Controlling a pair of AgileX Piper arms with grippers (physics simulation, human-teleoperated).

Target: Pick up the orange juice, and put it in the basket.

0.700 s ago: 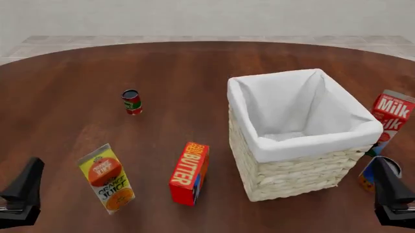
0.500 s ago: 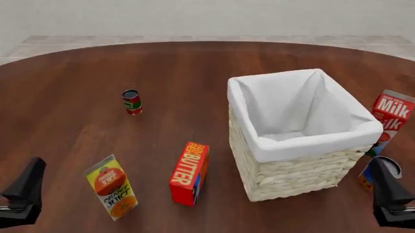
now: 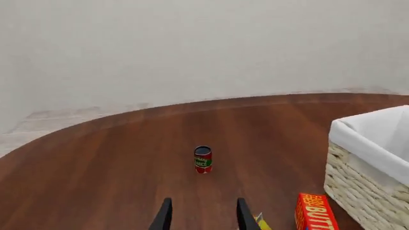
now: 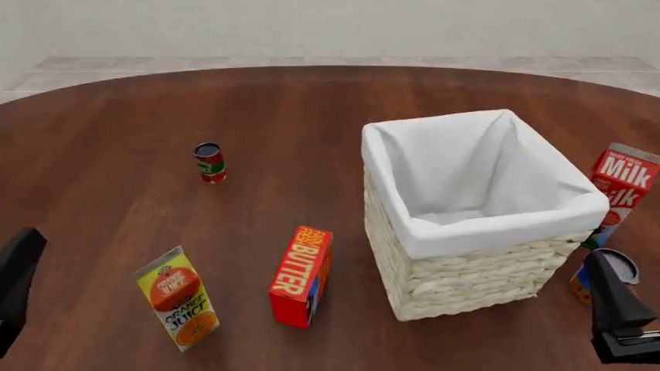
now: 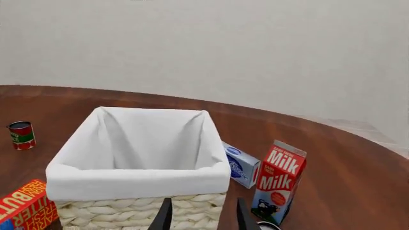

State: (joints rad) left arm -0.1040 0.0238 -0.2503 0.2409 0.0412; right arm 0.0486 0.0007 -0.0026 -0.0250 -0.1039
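Observation:
The orange juice (image 4: pixel 178 297), a yellow gable-top carton with a red-orange circle, stands tilted on the brown table at the front left. Only its yellow tip (image 3: pixel 261 221) shows in the left wrist view. The basket (image 4: pixel 474 270), pale wicker with white lining, stands at the right; it also shows in the left wrist view (image 3: pixel 364 191) and the right wrist view (image 5: pixel 137 179). My left gripper (image 4: pixel 18 278) is open and empty at the left edge, left of the juice; its fingers (image 3: pixel 164 216) stand apart. My right gripper (image 4: pixel 614 309) is open and empty in front of the basket's right corner.
A red "BUTTER" box (image 4: pixel 301 265) stands between juice and basket. A small red can (image 4: pixel 209 162) stands further back on the left. A red-and-white Milk carton (image 4: pixel 622 185), a blue-and-orange can (image 4: pixel 603 270) and a small blue-white carton (image 5: pixel 242 165) stand right of the basket.

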